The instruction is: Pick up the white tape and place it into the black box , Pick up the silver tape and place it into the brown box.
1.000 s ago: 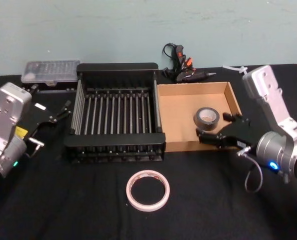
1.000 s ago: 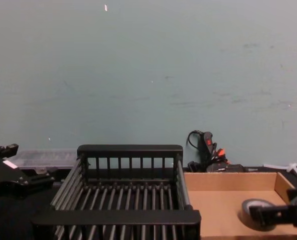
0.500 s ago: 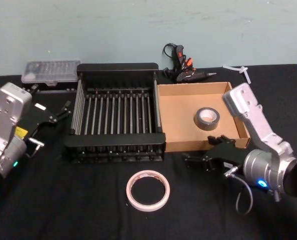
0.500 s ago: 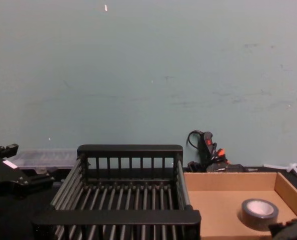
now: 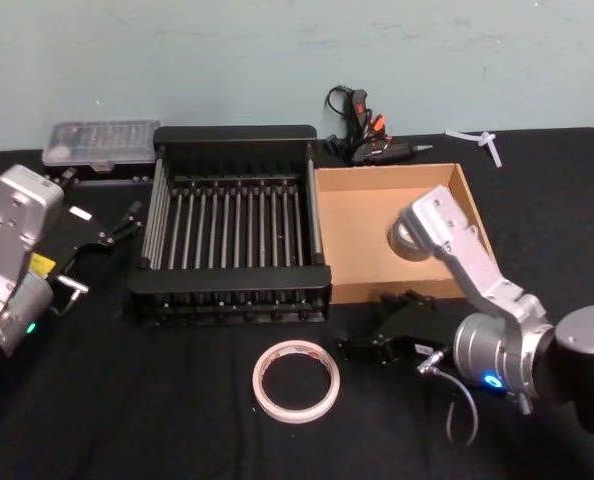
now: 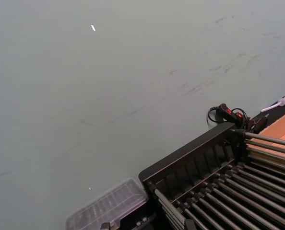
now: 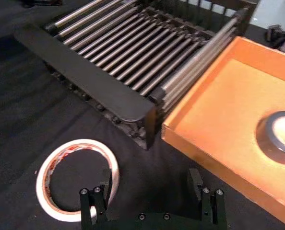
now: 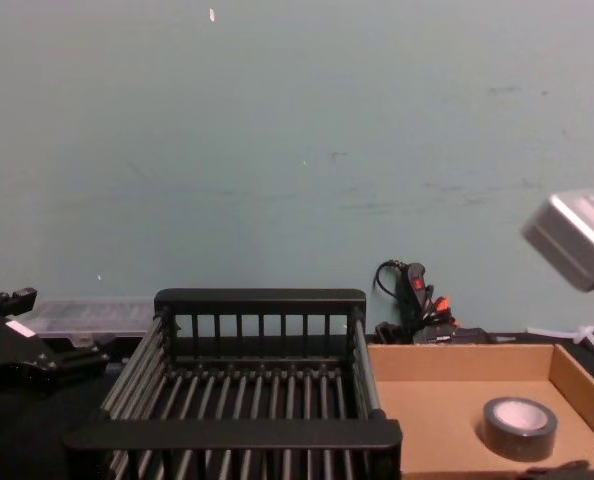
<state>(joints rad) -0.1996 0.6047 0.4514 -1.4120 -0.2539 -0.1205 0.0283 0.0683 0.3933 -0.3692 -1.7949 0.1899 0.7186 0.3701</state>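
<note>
Since a second ago the right tool point(image 5: 372, 340) has been drawn back from the brown box point(image 5: 357, 215) to the near surface point(image 5: 157, 420), leaving the silver tape point(image 8: 518, 427) lying in that box.

The left tool point(image 5: 112, 232) is parked left of the black box point(image 5: 235, 140), jaws apart and empty. The white tape point(image 5: 296, 380) lies flat on the surface, near of the black box. The right tool is just right of it, jaws wide and empty. For a sound grasp, one finger should be lowered inside the ring and one outside, then closed across the band.
</note>
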